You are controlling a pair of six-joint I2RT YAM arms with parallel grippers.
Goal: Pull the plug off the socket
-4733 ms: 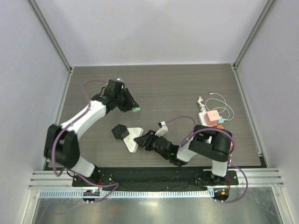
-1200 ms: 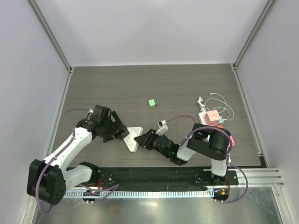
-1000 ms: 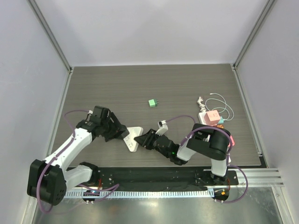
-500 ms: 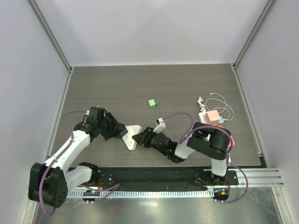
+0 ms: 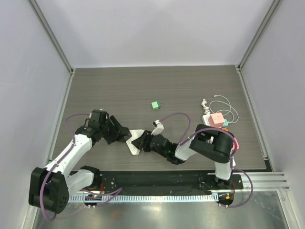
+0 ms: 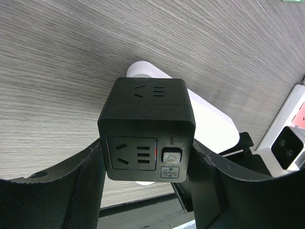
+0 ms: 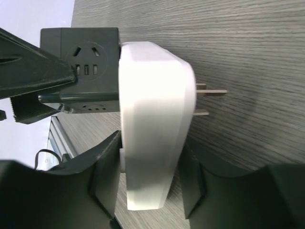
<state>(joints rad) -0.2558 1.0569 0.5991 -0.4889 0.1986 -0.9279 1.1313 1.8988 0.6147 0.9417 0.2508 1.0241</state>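
Observation:
A black cube socket (image 5: 122,134) sits flush against a white plug body (image 5: 134,144) at the table's near left. My left gripper (image 5: 119,133) is shut on the cube; in the left wrist view the cube (image 6: 145,129) fills the gap between the fingers (image 6: 81,191), with the white body (image 6: 209,124) behind it. My right gripper (image 5: 141,141) is shut on the white plug (image 7: 155,124), one finger on each flat side. In the right wrist view the cube (image 7: 81,67) joins the plug's left face, and three bare prongs (image 7: 209,90) stick out on its right.
A small green plug (image 5: 155,105) lies loose mid-table. A pink and white charger block (image 5: 215,119) with a coiled white cable (image 5: 224,102) lies at the right; it also shows in the left wrist view (image 6: 290,138). The table's near edge is just below both grippers.
The left arm has let go of the green plug mid-table and come down onto the cube. Over the last second the right gripper has shifted a little left.

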